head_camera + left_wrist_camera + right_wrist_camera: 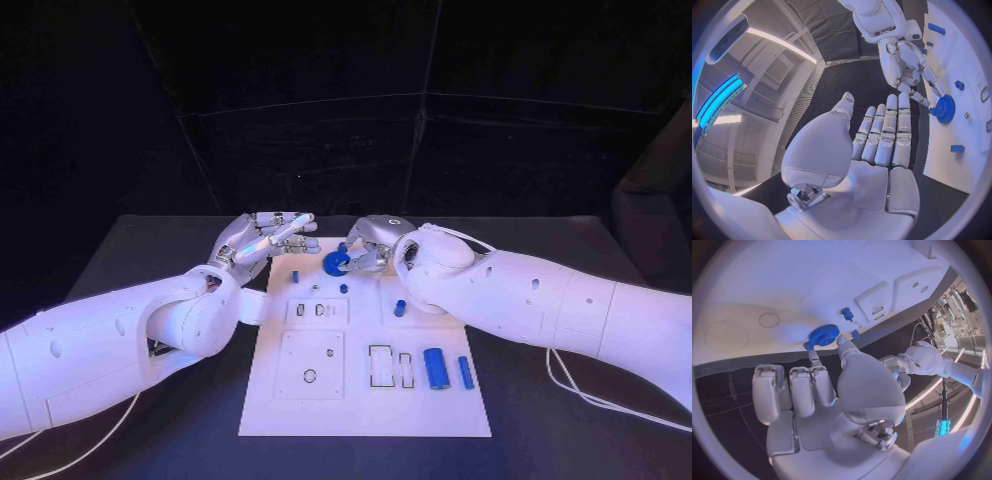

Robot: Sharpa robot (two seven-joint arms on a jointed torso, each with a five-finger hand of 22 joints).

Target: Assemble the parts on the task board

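Task board [281, 415] at table centre, long axis running near to far. Right hand [378, 243] at the far edge, pinching a blue gear [336, 264] between thumb and a fingertip; gear at or just above the board's far end, seating not discernible. Left hand [267, 238] released, fingers extended and grasping nothing, just left of the gear beyond the board's far-left corner. Standing near the far end: 2 small blue pegs [296, 276], apparently already placed. Lying loose on the near-right part: a thick blue cylinder [436, 368] and a slimmer blue one, beside a rectangular slot. Another blue piece [400, 308] mid-board, right side. Judged early to midway: gear in hand, several parts and recesses unfilled.
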